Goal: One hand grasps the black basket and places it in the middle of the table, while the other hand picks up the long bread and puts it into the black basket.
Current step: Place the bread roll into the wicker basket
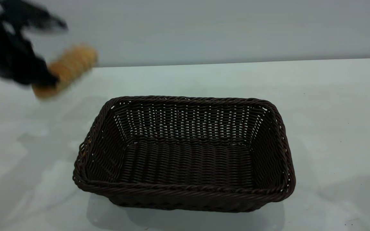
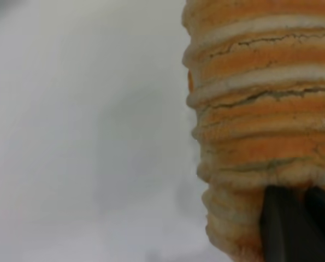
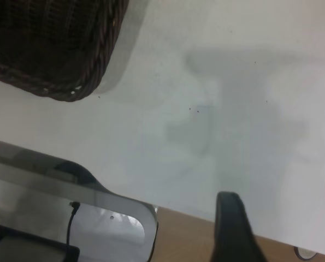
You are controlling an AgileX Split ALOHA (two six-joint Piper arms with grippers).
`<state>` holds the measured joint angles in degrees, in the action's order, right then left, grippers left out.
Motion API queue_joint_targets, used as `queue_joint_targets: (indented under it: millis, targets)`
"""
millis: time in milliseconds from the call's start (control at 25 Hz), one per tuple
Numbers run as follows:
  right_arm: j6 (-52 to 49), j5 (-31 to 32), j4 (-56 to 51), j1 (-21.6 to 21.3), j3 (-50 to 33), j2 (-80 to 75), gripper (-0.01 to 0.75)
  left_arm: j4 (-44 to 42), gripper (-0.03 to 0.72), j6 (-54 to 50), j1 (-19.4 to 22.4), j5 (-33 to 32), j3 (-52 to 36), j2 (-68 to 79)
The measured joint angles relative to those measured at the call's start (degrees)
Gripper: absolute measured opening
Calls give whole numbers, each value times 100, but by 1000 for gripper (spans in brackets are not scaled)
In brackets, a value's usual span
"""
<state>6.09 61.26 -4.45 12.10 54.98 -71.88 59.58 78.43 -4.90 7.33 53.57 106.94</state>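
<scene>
Worktop [image 1: 332, 106], white-grey and dotted with a few dark specks, is seen to carry the basket [image 1: 185, 154] near its middle. The basket is set flat, its braided rim uppermost and nothing shown inside it. Well apart from it, at the far left of the exterior view, the bread [image 1: 67, 69] is held above the worktop, tilted, one end pinched by the left claw [image 1: 45, 80]. In the left wrist view the bread [image 2: 260, 125] is shown close up, with a dark finger [image 2: 285, 229] pressed against its ridged side. The right claw [image 3: 233, 229] is shown only in part, above the worktop edge and away from the basket corner [image 3: 53, 49]; whether it is spread cannot be told.
</scene>
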Motion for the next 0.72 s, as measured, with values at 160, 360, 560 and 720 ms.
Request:
queue_joint_targets:
  millis: [160, 360, 560, 720]
  targets:
    - [0, -77, 0, 0, 0, 0, 485, 473, 41, -11, 0, -1117, 0, -792]
    - [-1, -137, -24, 0, 0, 0, 485, 461, 41, -11, 0, -3468, 0, -952]
    - [-6, -144, -82, 0, 0, 0, 485, 409, 41, -22, 0, -4709, 0, -532]
    - [-6, -144, -126, 0, 0, 0, 485, 484, 41, -23, 0, -4860, 0, -3]
